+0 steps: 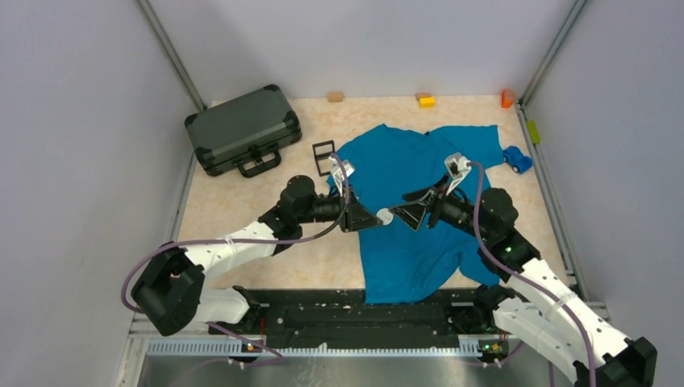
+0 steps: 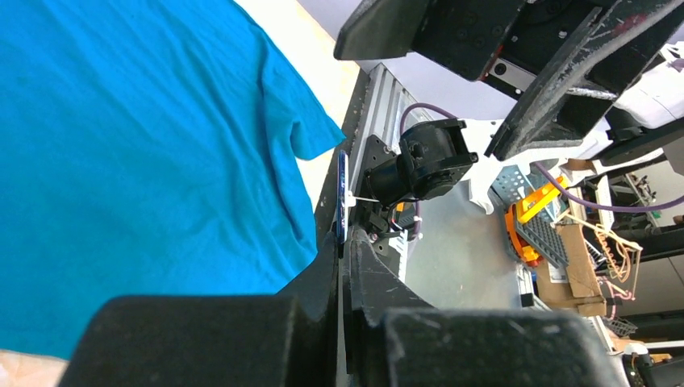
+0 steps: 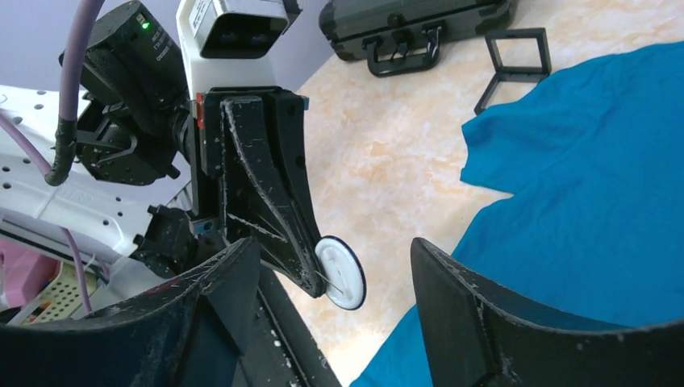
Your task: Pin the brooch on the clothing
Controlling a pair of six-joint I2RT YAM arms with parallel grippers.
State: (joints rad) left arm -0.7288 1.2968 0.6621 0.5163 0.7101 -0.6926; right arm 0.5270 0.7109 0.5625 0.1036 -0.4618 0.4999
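The left gripper point(image 1: 376, 218) pinches the little round brooch point(image 3: 339, 272) tight, over the left side of the blue shirt point(image 1: 411, 250). The right gripper point(image 1: 405, 211) faces it just beside the brooch, jaws wide open and holding nothing. Past the shirt's far left corner stands a black frame point(image 1: 323, 156), then a dark case point(image 1: 242, 127). A blue toy car point(image 1: 518, 159) sits by the far right sleeve.

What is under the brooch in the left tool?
Seen from above, the brooch, pinched in the left tool, hangs over the teal T-shirt. The table beneath that fabric is covered.
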